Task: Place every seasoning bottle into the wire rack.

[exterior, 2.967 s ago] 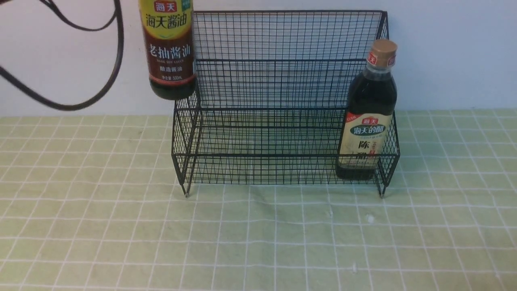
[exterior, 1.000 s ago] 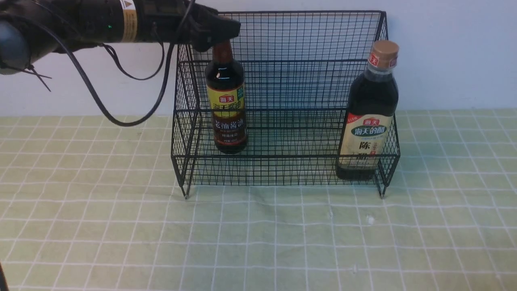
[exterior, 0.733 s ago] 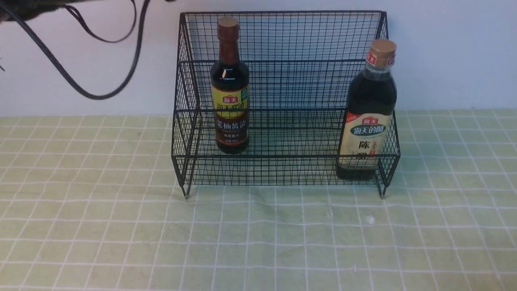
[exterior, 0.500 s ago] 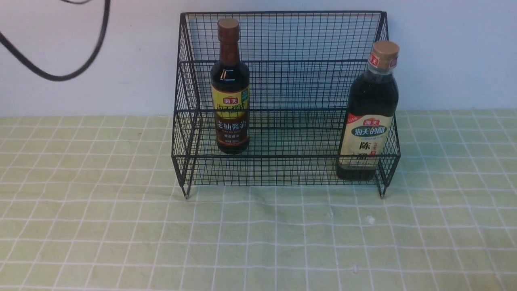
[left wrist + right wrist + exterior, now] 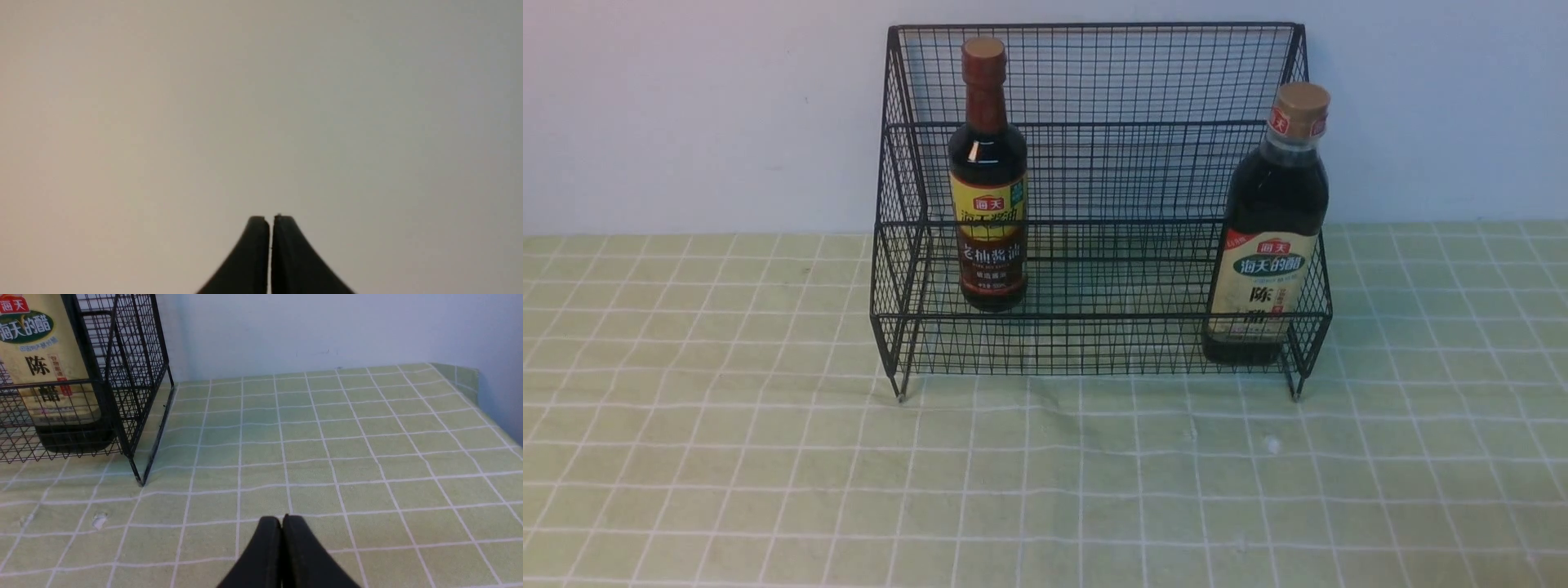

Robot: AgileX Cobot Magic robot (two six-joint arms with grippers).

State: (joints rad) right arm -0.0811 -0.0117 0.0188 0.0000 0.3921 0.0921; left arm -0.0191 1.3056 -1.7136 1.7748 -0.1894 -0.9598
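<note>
Both seasoning bottles stand upright in the wire rack [image 5: 1094,204] on the green checked tabletop [image 5: 768,457]. The slim bottle [image 5: 987,180] with the red-brown neck sits toward the rack's left side, in the lower tier. The broader bottle [image 5: 1270,237] with the tan cap stands in the lower tier at the right end. The left tool [image 5: 270,218] is clenched empty, facing a blank wall. The right tool [image 5: 282,518] is clenched too, above bare tabletop near the rack's right leg.
</note>
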